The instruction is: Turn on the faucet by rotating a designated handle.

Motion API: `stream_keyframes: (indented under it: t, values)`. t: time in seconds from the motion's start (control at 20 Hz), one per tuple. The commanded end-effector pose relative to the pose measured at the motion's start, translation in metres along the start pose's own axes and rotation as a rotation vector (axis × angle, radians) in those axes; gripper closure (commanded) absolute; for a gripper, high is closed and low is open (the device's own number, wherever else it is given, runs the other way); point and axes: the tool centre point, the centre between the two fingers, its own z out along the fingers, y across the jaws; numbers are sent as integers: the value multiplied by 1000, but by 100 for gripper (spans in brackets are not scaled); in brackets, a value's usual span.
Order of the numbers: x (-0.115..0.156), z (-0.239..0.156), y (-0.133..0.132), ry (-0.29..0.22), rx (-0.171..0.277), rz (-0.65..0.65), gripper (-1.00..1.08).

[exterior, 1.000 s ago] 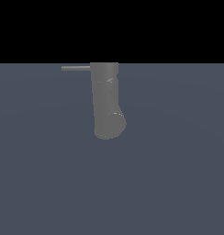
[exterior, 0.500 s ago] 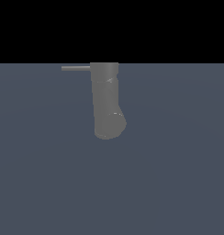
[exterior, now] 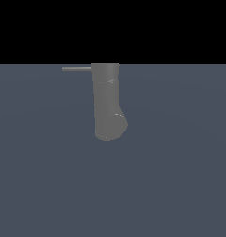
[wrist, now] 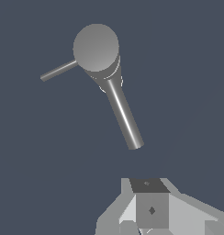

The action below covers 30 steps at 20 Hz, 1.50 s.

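The faucet [exterior: 105, 99] is a matte grey thick cylinder standing upright on the floor, with a rounded bent end low down. The handle [exterior: 76, 69] is a thin grey rod sticking out from its top toward the exterior view's left. From the wrist view I look down on the faucet's round cap [wrist: 96, 47], the handle [wrist: 58, 70] and a slimmer spout tube [wrist: 124, 117]. My gripper [wrist: 148, 185] shows only in the wrist view, apart from the faucet and touching nothing. Its fingers appear pressed together with no gap. The exterior view does not show the gripper.
A flat dark blue-grey floor [exterior: 179, 185] spreads all around the faucet. Above its far edge there is only black background. No other objects appear in either view.
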Motion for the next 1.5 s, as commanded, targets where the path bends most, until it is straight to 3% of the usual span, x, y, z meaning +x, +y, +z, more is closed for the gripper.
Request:
stream_keyframes:
  t: [0.0, 0.65, 1.45]
  values:
    - [13, 6, -8, -9, 11, 59, 108]
    - [73, 49, -54, -46, 28, 374, 108]
    - [135, 118, -112, -36, -14, 767, 108]
